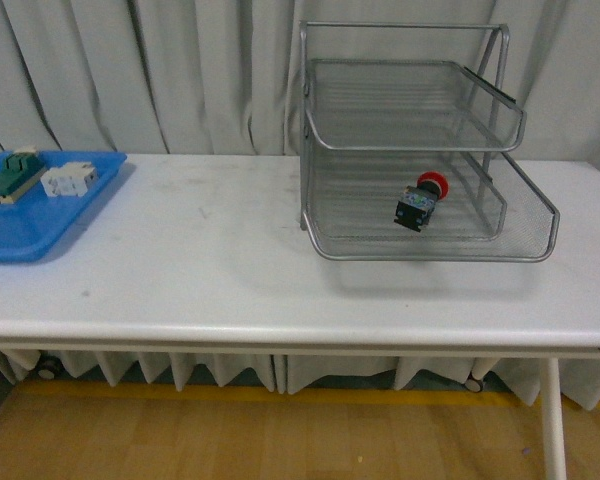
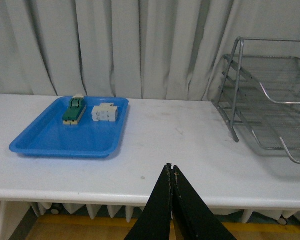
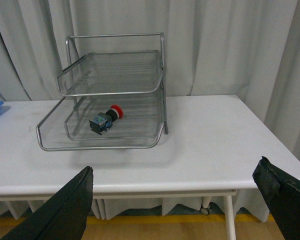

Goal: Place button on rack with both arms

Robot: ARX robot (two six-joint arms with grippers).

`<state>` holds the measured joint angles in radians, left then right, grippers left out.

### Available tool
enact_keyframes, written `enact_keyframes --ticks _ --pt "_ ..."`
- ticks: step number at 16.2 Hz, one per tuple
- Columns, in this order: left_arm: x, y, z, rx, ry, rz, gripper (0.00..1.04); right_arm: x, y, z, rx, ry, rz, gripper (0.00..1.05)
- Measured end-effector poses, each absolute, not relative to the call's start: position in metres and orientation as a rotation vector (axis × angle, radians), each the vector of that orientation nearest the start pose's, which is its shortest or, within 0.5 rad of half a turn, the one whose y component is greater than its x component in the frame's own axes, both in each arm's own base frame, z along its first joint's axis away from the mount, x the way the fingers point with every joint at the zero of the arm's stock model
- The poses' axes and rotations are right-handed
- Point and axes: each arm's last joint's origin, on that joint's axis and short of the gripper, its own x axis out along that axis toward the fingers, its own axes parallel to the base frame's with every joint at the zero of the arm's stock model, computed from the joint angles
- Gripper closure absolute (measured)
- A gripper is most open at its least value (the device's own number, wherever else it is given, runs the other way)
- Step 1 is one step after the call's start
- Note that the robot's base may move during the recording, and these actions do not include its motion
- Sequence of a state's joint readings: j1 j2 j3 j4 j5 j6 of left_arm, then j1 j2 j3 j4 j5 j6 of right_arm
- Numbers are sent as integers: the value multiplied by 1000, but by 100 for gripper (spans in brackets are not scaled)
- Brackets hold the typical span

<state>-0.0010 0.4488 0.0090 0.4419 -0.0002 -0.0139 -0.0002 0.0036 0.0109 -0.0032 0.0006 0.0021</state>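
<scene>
Red-capped and lying on its side, the button (image 1: pixel 421 202) rests in one of the lower trays of the rack (image 1: pixel 415 148), so the wide-open, empty right gripper (image 3: pixel 175 166) and the pinched-closed left gripper (image 2: pixel 171 169) should hang back and not bump it.

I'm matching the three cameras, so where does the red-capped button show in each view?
Front view: button right of centre, inside the rack.
Left wrist view: not in it; part of the rack shows.
Right wrist view: inside the rack, under its top tier.
Shared landmark: the rack.
</scene>
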Motion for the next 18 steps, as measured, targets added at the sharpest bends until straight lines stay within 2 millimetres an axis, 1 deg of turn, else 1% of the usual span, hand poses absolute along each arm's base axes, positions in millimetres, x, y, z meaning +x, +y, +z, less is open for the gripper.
enact_keyframes --ticks 5,13,14,15,16,18 --pt "117 0 170 -14 -9 -1 103 97 0 167 2 -4 -1 6" --pt "108 0 169 -14 -8 -1 103 97 0 167 2 -4 -1 6" --pt "105 0 168 -14 7 0 103 97 0 167 2 -4 -1 6" --pt "99 0 163 -14 41 0 103 97 0 167 2 -4 -1 6" --pt "97 0 169 -14 -18 -2 103 97 0 167 2 -4 -1 6" --pt "98 0 165 -14 7 -1 103 97 0 167 2 -4 -1 6"
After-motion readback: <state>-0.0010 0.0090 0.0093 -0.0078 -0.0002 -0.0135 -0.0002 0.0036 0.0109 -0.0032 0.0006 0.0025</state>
